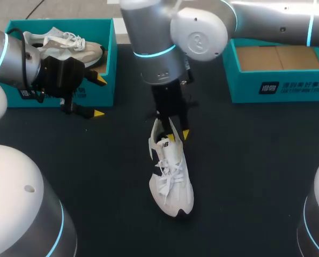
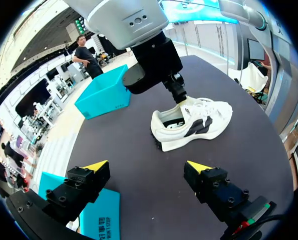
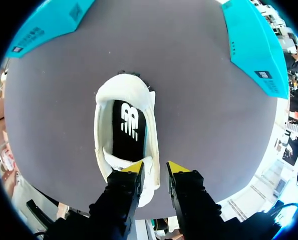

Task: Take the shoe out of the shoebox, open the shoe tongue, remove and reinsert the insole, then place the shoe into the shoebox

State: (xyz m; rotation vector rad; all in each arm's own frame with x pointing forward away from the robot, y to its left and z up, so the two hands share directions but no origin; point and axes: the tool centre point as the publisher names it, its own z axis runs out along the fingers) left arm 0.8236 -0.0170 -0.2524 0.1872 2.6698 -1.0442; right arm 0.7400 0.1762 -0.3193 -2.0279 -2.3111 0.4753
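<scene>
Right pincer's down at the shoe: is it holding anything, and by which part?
It looks so: the right pincer grips the white shoe by its collar rim near the heel, one finger inside, one outside.

Glossy silver on right arm (image 1: 154,48) and left arm (image 1: 1,53), cyan rings aglow at joints. Black left gripper (image 2: 147,166): yellow wedge tips, screw heads, possibly a red-green tag.

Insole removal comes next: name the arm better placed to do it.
Right. The right pincer is at the white shoe's opening, by the insole; the left pincer hangs open beside the shoebox, away from that shoe.
</scene>
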